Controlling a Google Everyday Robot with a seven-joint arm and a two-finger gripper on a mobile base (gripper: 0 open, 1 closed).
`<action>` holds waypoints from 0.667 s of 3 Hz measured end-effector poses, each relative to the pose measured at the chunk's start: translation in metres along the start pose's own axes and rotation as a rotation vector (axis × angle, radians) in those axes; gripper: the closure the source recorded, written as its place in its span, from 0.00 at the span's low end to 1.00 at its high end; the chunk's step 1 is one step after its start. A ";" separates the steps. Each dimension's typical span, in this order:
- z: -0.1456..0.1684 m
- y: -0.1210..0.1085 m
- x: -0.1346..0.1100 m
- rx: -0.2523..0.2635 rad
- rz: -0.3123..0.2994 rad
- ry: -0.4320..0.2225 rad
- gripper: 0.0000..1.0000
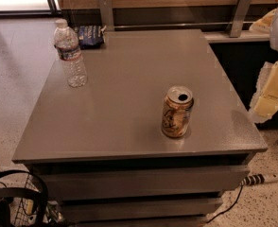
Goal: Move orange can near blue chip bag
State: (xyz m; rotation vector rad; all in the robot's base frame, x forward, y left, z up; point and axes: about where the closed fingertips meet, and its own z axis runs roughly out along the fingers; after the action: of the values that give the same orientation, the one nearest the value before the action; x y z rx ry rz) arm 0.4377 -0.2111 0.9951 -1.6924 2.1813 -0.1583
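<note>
The orange can (177, 111) stands upright on the grey table (129, 74), front right of its middle, with its silver top opened. The blue chip bag (90, 35) lies crumpled at the table's far left corner, against the back wall. My gripper (273, 94) shows as a pale white and yellow shape at the right edge of the camera view, beyond the table's right side. It is well to the right of the can, apart from it, and holds nothing that I can see.
A clear plastic water bottle (70, 55) stands upright at the table's left side, just in front of the chip bag. Two metal brackets (106, 12) rise behind the table. A power strip (260, 178) lies on the floor at the lower right. A wire basket (21, 203) sits at the lower left.
</note>
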 end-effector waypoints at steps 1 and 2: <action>0.000 0.001 0.000 0.000 0.003 -0.018 0.00; 0.014 0.016 0.008 -0.049 0.034 -0.171 0.00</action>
State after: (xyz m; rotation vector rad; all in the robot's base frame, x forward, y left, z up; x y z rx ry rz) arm 0.4264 -0.2121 0.9753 -1.6297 2.1014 0.0469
